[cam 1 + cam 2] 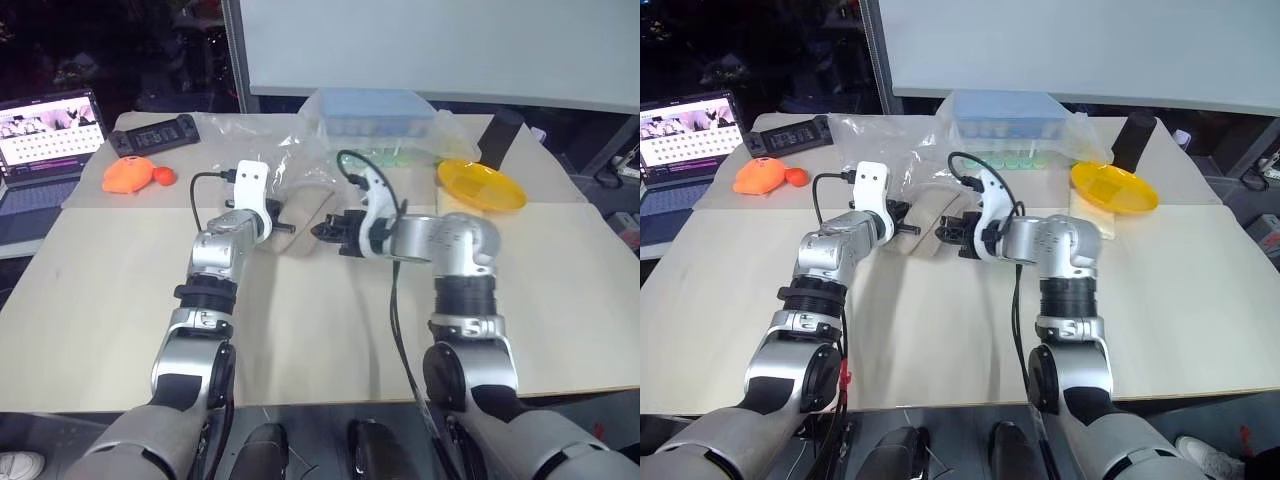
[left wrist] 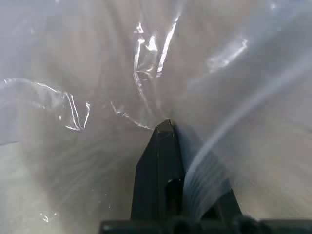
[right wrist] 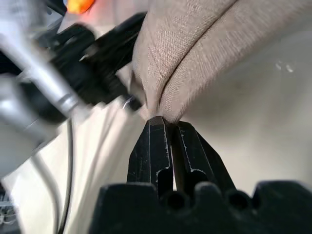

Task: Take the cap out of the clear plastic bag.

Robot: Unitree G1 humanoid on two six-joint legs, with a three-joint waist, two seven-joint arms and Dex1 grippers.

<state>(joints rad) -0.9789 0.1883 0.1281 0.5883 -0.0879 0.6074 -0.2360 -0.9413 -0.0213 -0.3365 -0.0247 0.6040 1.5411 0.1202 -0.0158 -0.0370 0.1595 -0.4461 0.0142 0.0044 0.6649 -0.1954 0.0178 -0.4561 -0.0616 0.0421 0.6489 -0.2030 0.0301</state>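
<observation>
From the head cameras, one cap [image 1: 305, 222] lies mid-table between the two grippers, its long axis running near to far, its far end reaching under the one clear plastic bag [image 1: 262, 152], which spreads crinkled toward the far left. The left gripper [image 1: 283, 228] meets the cap's left edge; the right gripper [image 1: 322, 231] meets its right edge. Both arms sit about equally close, one on each side, so I judge the coming move turns on pulling the cap and the film apart sideways. Other things, one of each: a yellow disc [image 1: 482, 185] far right, a blue-lidded box [image 1: 372, 110] at the far edge, an orange toy [image 1: 131, 176] and a black controller [image 1: 153, 133] far left, and a laptop [image 1: 45, 150] off the table's left edge.

In the left wrist view, the left gripper's black fingers [image 2: 158, 170] stand pressed together, pinching clear film that drapes all around them; cap fabric is not clear here.

In the right wrist view, the right gripper's fingers [image 3: 156, 151] are closed together on a fold of the beige cap, directly ahead of their tips, with the other gripper just beyond it.
</observation>
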